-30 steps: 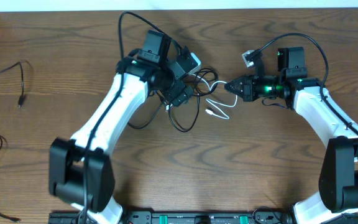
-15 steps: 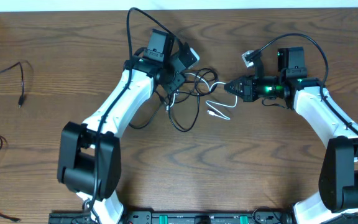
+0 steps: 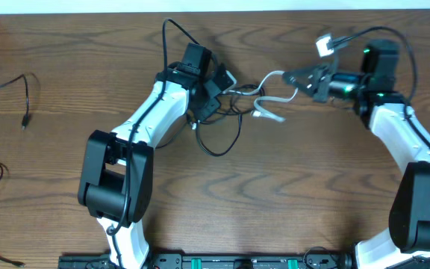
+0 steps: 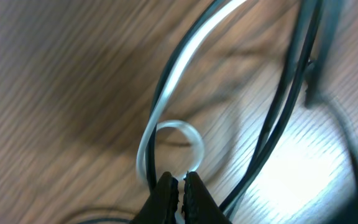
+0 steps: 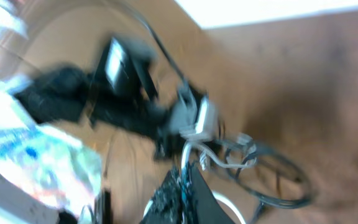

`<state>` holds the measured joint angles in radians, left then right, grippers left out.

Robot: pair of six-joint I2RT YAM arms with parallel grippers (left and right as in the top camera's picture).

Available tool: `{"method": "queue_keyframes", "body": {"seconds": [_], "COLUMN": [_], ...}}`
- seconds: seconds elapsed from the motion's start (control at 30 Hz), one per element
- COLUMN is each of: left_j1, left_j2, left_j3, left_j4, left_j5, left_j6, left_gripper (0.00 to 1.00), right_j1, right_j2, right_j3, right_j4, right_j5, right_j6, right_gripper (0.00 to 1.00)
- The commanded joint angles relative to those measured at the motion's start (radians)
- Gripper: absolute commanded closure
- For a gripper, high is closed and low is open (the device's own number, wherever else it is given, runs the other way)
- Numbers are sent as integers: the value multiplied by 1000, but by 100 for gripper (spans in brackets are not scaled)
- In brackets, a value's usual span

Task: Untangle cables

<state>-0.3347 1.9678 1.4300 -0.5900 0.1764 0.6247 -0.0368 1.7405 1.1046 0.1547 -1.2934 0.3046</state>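
White cable [image 3: 272,75] spans from pinching left fingers [image 4: 165,195] to pinching right fingers [image 5: 168,194].

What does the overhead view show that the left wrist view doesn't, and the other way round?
Only the overhead view shows both arms, the right gripper shut on the white cable and holding it drawn out from the tangle, and two loose black cables lying apart near the left edge of the table. Only the left wrist view shows, close up, the left gripper shut where a small loop of the white cable meets its tips. Both show the white cable and the tangled black cables beside it.
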Motion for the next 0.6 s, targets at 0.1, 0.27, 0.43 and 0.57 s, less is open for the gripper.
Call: {"method": "queue_keyframes", "body": {"seconds": [0.1,0.27,0.43,0.57], "left_j1": [122,203,229,203], "left_j2": [5,5,5,5], "left_j3": [-2,-3,-3,-3], "left_j4": [-62,-73,-83,-65], "left_j5": [-103,-97,-36,133], "left_j6": [-41,-97,-95,-95], "left_gripper": [92,92,92,93], "right_j1": [-153,-285,-397,-387], "right_j2": [-29,-29,-29,-28], "right_j3": [16,16,16,12], "right_j4": [462,829,967,962], "right_j5": [-109,-104,-118,-228], "right_j6": [539,841,974,944], "right_gripper": [99,99,99,99]}}
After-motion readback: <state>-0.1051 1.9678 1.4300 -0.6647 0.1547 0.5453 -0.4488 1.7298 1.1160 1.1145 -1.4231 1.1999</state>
